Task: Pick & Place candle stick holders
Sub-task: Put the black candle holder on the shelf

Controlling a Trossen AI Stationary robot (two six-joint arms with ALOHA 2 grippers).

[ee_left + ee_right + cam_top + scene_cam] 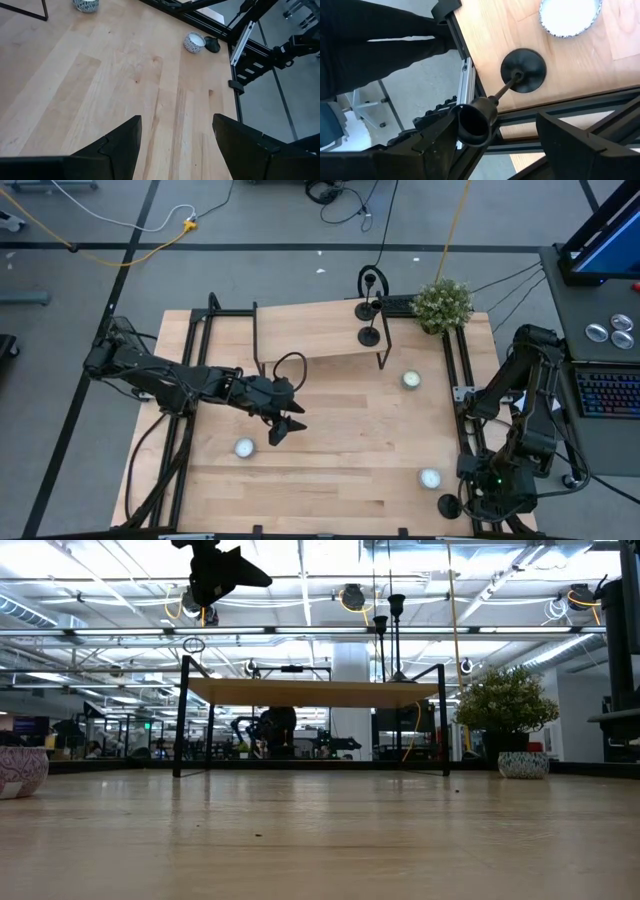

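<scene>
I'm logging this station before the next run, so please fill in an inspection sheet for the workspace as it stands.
Surface: wooden table, with a small raised shelf at the back.
Job's things: two candle stick holders upright on the shelf's right end; a third holder upright at the table's front right corner.
Clutter: three white tealights; potted plant at the back right.
Grippers: left gripper open, raised over the table's middle, empty; right gripper open, above the third holder, not gripping it.
Cables: yellow cable on the floor behind.
Surroundings: keyboard on the side desk.
</scene>
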